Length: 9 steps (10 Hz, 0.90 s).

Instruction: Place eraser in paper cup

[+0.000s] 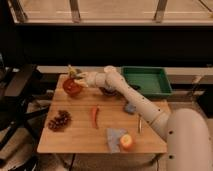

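Observation:
My gripper is at the far left of the wooden table, just above a red bowl, and it is shut. From here I cannot tell whether anything sits between its yellowish fingers. The pale arm reaches to it from the lower right, across the table's back. I can make out neither the eraser nor the paper cup in this view. They may be hidden by the arm or the gripper.
A green tray stands at the back right, with a dark bowl partly behind the arm. Grapes, a red chili, a small grey-blue block, a thin stick and an orange fruit on a blue cloth lie nearer the front.

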Each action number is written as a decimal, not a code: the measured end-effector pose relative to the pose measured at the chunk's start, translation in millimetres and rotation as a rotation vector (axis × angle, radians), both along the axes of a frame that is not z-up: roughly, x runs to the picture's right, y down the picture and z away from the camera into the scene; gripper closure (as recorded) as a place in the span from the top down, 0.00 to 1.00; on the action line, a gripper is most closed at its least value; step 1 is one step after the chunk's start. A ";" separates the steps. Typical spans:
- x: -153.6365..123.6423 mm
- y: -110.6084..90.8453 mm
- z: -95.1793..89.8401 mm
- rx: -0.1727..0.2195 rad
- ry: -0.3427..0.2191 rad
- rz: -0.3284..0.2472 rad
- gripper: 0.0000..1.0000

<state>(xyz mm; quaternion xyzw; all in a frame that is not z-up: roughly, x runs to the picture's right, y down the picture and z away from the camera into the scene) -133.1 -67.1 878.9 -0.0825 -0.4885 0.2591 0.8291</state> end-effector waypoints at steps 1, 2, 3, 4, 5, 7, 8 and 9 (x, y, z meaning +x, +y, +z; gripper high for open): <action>7.2 -0.4 -0.4 -0.004 0.009 0.020 0.00; 17.4 0.9 -1.8 -0.011 0.019 0.047 0.00; 25.5 0.9 -3.4 -0.013 0.026 0.069 0.00; 31.9 1.2 -5.1 -0.014 0.031 0.087 0.00; 37.6 2.7 -7.4 -0.016 0.034 0.105 0.00; 39.0 6.5 -15.1 -0.019 0.025 0.123 0.00; 38.0 8.3 -20.1 -0.019 0.019 0.129 0.00; 37.2 10.1 -24.6 -0.018 0.015 0.133 0.00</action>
